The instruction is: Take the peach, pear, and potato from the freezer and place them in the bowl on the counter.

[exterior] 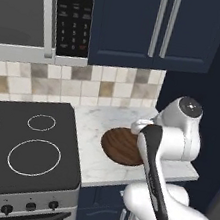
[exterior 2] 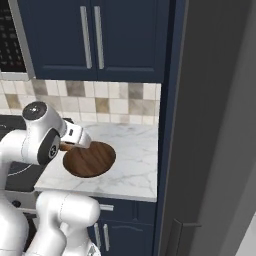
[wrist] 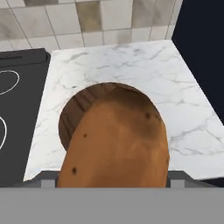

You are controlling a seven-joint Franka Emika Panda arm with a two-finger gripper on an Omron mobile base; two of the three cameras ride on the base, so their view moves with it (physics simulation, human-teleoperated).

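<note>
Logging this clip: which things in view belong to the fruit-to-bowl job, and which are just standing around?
Job:
potato, held in the hand above the bowl
bowl, nothing visible in it
counter
freezer, door open

Bystanders:
stove
microwave
upper cabinets

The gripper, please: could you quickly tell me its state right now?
Gripper: shut on the potato, holding it above the bowl on the counter.
</note>
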